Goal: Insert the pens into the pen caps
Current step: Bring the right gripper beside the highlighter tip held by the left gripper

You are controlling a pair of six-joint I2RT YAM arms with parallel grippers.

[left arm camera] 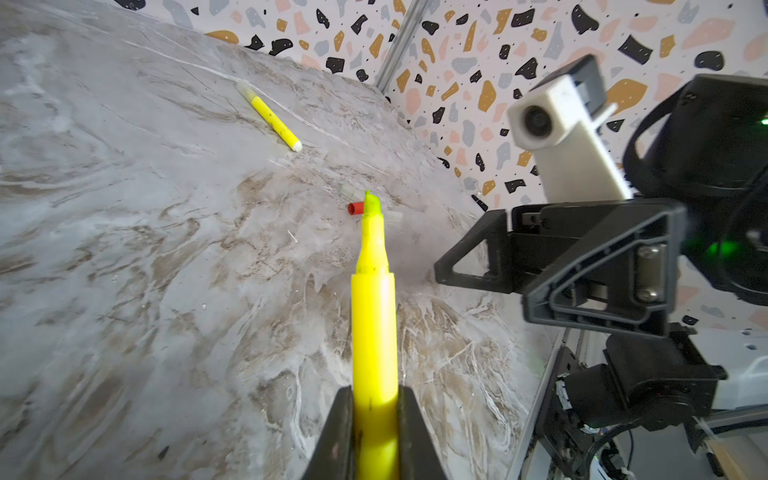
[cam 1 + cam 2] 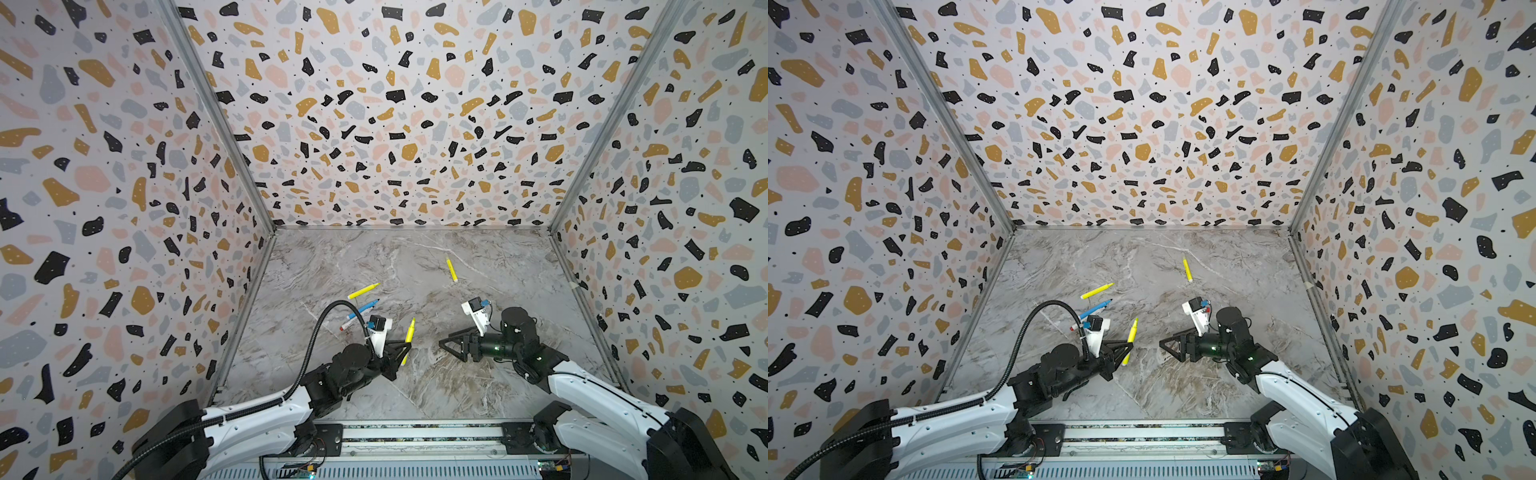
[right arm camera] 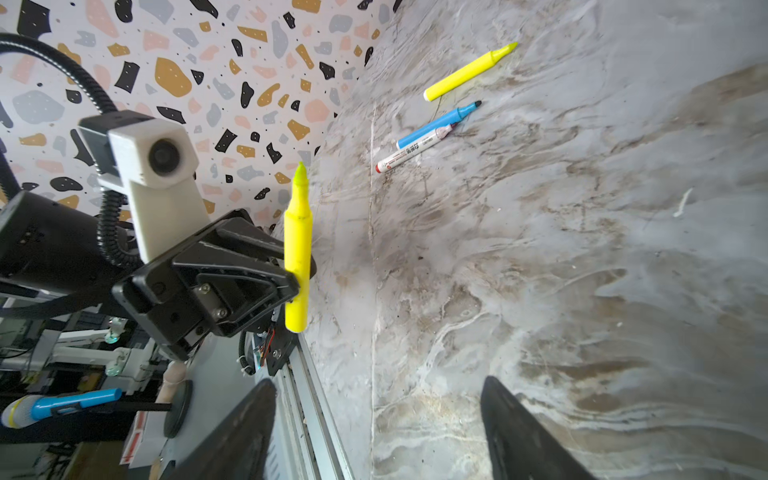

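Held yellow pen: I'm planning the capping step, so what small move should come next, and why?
Probably send the right gripper to the yellow pen in the left gripper and close on it. The left gripper clamps the yellow pen, tip bare, while the right fingers stand open and empty, so a cap is what's missing.

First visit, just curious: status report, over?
Left end effector shut on bright yellow marker pen. Right end effector open, empty. Stubby red tube cap lies free, unobstructed.
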